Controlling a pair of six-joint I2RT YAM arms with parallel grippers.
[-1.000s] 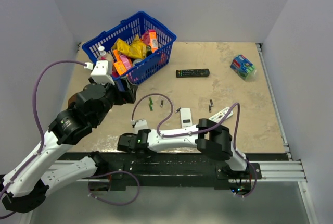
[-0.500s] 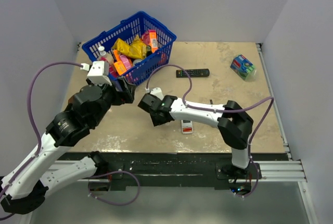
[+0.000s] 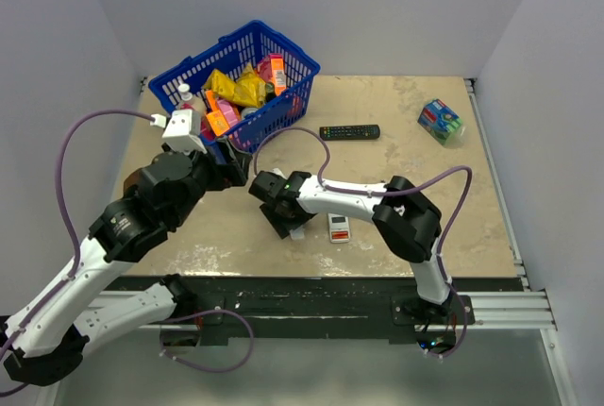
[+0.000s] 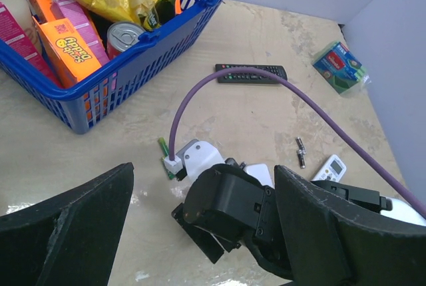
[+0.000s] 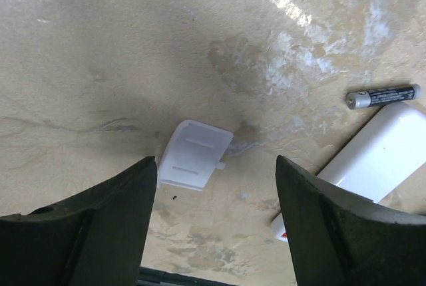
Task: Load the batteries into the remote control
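Note:
The remote control (image 3: 339,228), small and white with a red panel, lies near the table's front; in the right wrist view its white body (image 5: 373,158) sits just right of the jaws. A small white battery cover (image 5: 194,153) lies flat on the table between the fingers of my right gripper (image 5: 214,159), untouched; the gripper (image 3: 286,224) is open and empty. One dark battery (image 5: 383,96) rests beside the remote. A green battery (image 4: 163,147) and two dark ones (image 4: 301,151) lie farther back. My left gripper (image 4: 203,167) hovers wide open above the right wrist, near the basket (image 3: 231,165).
A blue basket (image 3: 276,113) full of groceries stands at the back left. A long black remote (image 3: 349,131) lies mid-table, a sponge pack (image 3: 441,121) at the back right. A white remote with grey buttons (image 4: 329,166) lies partly hidden by the right arm. The right arm's purple cable (image 4: 200,90) arcs over the table.
The right arm swung from the table's near edge out to the middle left, then drew slightly nearer, stopping over the white cover. The left arm hardly moved.

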